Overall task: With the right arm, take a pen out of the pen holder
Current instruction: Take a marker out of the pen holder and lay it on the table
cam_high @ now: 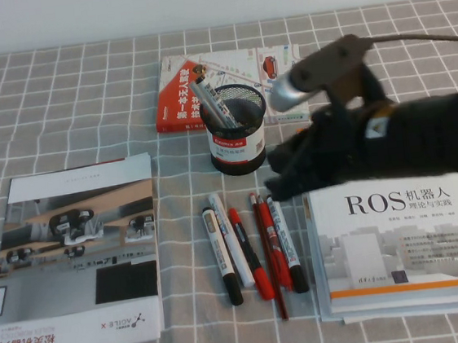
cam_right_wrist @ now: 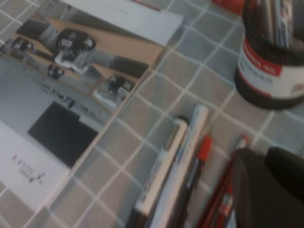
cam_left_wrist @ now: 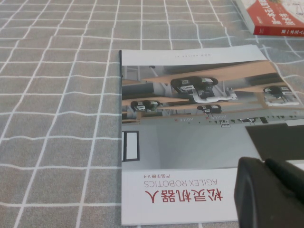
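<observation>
Blurred just right of the pen holder, the right gripper cannot be judged spread or closed. Nor can the cut-off left gripper, over the brochure to the holder's left.

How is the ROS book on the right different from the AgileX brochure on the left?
The white ROS book, beside the right gripper, is thick and reads upright; the thin grey AgileX brochure, under the left gripper, reads upside down. Both lie flat on checked cloth.

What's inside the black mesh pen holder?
At least one grey pen leans inside the pen holder; its lower end is hidden. Right gripper sits beside the holder, left gripper over the brochure.
</observation>
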You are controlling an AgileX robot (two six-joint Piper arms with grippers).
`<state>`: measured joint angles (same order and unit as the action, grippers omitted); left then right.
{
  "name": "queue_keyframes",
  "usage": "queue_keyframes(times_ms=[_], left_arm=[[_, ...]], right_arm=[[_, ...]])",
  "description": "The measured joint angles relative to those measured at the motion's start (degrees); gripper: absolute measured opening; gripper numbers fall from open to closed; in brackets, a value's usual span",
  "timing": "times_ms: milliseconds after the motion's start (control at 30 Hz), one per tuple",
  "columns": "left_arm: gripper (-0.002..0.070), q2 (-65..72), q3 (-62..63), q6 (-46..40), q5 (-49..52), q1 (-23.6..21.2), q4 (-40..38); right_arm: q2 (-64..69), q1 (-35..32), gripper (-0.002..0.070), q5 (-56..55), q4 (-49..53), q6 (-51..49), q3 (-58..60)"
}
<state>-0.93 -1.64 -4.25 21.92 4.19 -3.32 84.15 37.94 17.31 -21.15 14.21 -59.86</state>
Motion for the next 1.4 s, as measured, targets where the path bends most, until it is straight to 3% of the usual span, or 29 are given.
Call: queue_keyframes(times_ms=[267, 367, 1067, 1400], left_arm=[[-0.0003, 0.0, 0.0, 0.0, 0.0, 0.0, 0.0], [-0.0003, 0.0, 0.0, 0.0, 0.0, 0.0, 0.0], [-0.0003, 0.0, 0.0, 0.0, 0.0, 0.0, 0.0], [-0.0003, 0.0, 0.0, 0.0, 0.0, 0.0, 0.0]], right_arm=[[9.8, 0.3, 0.0247, -5.0, 0.0, 2.1, -9.2], [12.6, 0.3, 0.0293, -7.4, 0.0, 2.4, -12.0], [32.7, -3.1, 0.0346, -11.7, 0.4, 4.9, -34.1], [34.9, -3.3, 0.0346, -11.1, 1.3, 6.1, -36.2]])
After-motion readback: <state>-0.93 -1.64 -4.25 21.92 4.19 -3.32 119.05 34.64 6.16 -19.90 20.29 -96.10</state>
